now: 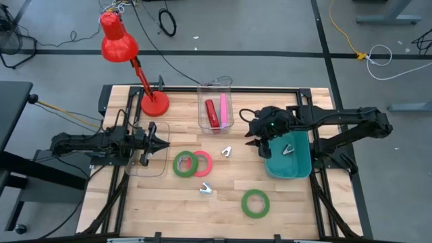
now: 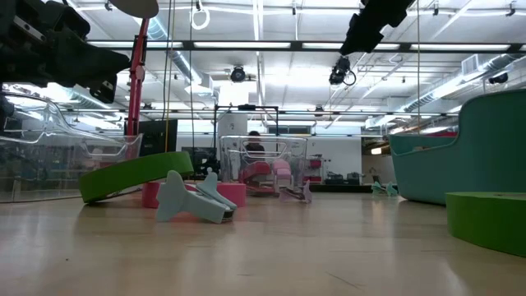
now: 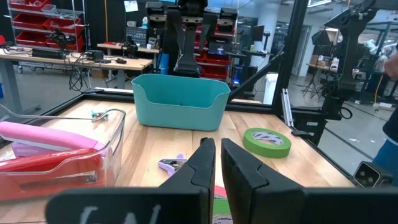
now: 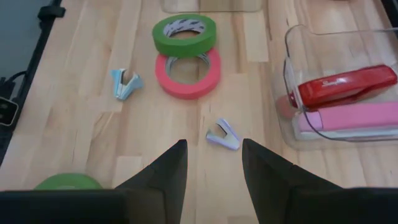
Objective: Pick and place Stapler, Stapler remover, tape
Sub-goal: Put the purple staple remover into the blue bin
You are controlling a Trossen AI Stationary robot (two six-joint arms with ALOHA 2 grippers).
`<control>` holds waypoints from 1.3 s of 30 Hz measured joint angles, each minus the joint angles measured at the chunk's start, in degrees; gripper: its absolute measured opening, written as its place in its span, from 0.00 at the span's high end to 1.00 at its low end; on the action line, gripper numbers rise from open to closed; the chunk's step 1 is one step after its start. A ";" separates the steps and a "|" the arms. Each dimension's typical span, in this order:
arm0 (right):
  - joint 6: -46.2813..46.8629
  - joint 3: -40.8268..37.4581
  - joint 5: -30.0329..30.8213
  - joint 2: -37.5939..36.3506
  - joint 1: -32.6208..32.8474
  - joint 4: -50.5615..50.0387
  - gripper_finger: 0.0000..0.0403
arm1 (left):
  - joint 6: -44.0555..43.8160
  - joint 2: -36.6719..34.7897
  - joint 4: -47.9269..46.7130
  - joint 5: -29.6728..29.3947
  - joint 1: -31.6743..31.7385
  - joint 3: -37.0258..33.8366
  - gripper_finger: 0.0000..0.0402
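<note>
Tape rings [image 1: 184, 164] lie mid-frame on the table [image 1: 229, 196]; left gripper [image 1: 160, 142] jaws clenched empty, right gripper [image 1: 255, 132] jaws parted, empty.

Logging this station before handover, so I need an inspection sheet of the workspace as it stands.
Surface: wooden table, black frame.
Job's things: red stapler and pink stapler in clear bin; green tape leaning on pink-red tape; second green tape; staple removers at, another in teal bin.
Clutter: red desk lamp; empty clear tray.
Grippers: left gripper shut, empty; right gripper open, empty.
Cables: on floor beyond table.
Surroundings: lab benches, shelving.
</note>
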 joint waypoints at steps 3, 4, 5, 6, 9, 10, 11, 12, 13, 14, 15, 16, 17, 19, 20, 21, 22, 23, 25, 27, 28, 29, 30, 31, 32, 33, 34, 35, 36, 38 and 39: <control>0.12 0.00 0.02 0.00 0.68 0.43 0.62 | 0.02 0.01 0.00 0.01 0.00 0.00 0.93; 0.38 0.00 0.01 0.00 0.87 0.64 0.62 | 0.00 0.01 0.00 0.01 0.00 0.00 0.93; 0.53 0.00 0.02 0.00 1.05 0.99 0.62 | 0.00 0.00 0.00 0.00 0.02 0.00 0.93; 0.69 0.00 0.05 0.00 1.22 1.53 0.62 | 0.01 -0.01 0.00 0.00 0.01 0.00 0.93; 0.54 0.00 1.60 0.00 1.70 2.70 0.62 | 0.00 0.01 0.00 0.00 0.02 0.00 0.93; 0.20 0.00 2.06 0.00 1.83 2.87 0.62 | 0.02 0.01 0.00 0.01 0.01 0.00 0.93; -0.05 0.00 2.48 0.00 1.90 2.93 0.62 | 0.02 0.01 0.00 0.00 0.00 0.00 0.93; -0.15 0.00 2.54 0.00 1.89 2.93 0.62 | 0.01 -0.01 0.00 0.00 0.01 0.00 0.93; -0.15 0.00 2.54 0.00 1.89 2.94 0.62 | 0.00 0.00 0.00 0.00 0.02 0.00 0.93; -0.16 0.00 2.54 0.00 1.89 3.01 0.62 | 0.01 0.00 0.00 0.00 0.02 0.00 0.93; -0.34 0.00 2.54 0.05 1.89 3.16 0.62 | 0.02 0.01 0.00 0.02 0.01 0.00 0.93; -0.82 0.00 2.54 0.32 1.89 3.54 0.62 | 0.02 0.01 0.00 0.02 0.00 0.00 0.93; -1.26 0.00 2.54 0.60 1.89 3.91 0.62 | 0.00 0.01 0.00 0.00 0.02 0.00 0.93; -2.06 0.00 2.54 1.24 1.87 3.83 0.62 | 0.02 0.01 0.00 0.00 0.02 0.00 0.93; -2.34 0.00 2.54 1.65 1.87 3.96 0.62 | 0.02 0.00 0.00 0.00 0.02 0.00 0.93; -2.57 0.00 2.54 2.07 1.86 4.02 0.62 | 0.00 0.00 0.00 0.00 0.02 0.00 0.93; -2.77 0.00 2.54 2.69 1.86 4.02 0.62 | 0.00 -0.01 0.00 0.01 0.01 0.00 0.93; -3.17 0.00 2.54 3.31 1.86 4.04 0.62 | 0.02 0.00 0.00 0.01 0.01 0.00 0.93; -3.70 -0.02 2.54 4.57 1.86 4.06 0.62 | 0.00 0.01 0.00 0.00 0.02 0.00 0.93; -3.93 -0.02 2.54 5.84 1.86 4.19 0.62 | 0.02 0.01 0.00 0.02 0.01 0.00 0.93; -4.51 -0.02 2.49 6.59 1.86 4.24 0.62 | 0.02 0.01 0.00 0.00 0.02 0.00 0.93; -5.21 -0.02 2.27 7.34 1.84 4.21 0.62 | 0.00 -0.01 0.00 0.00 0.00 0.00 0.93; -6.28 -0.02 1.78 8.25 1.84 4.20 0.62 | 0.00 -0.01 0.00 0.02 0.01 0.00 0.93; -7.63 -0.02 0.96 9.00 1.84 4.20 0.62 | 0.01 0.00 0.00 0.01 0.01 0.00 0.93; -9.13 -0.02 -0.20 9.75 1.84 4.05 0.62 | 0.02 0.01 0.00 0.01 0.01 0.00 0.93; -10.87 -0.02 -1.10 10.62 1.84 3.86 0.62 | 0.01 0.01 0.00 0.01 0.00 0.00 0.93; -12.77 -0.02 -1.75 11.42 1.84 3.52 0.62 | 0.00 0.00 0.00 0.00 0.01 0.00 0.93; -14.89 -0.02 -2.04 12.24 1.84 3.19 0.62 | 0.00 -0.01 0.00 0.00 0.02 0.00 0.93; -16.84 -0.02 -1.97 12.98 1.84 3.14 0.62 | 0.02 -0.01 0.00 0.00 0.00 0.00 0.93; -21.33 -0.02 -1.70 14.00 1.86 3.09 0.62 | 0.00 -0.01 0.00 0.01 0.01 0.00 0.93; -23.48 -0.02 -1.69 14.51 1.86 3.18 0.62 | 0.00 0.00 0.00 0.02 0.01 0.00 0.93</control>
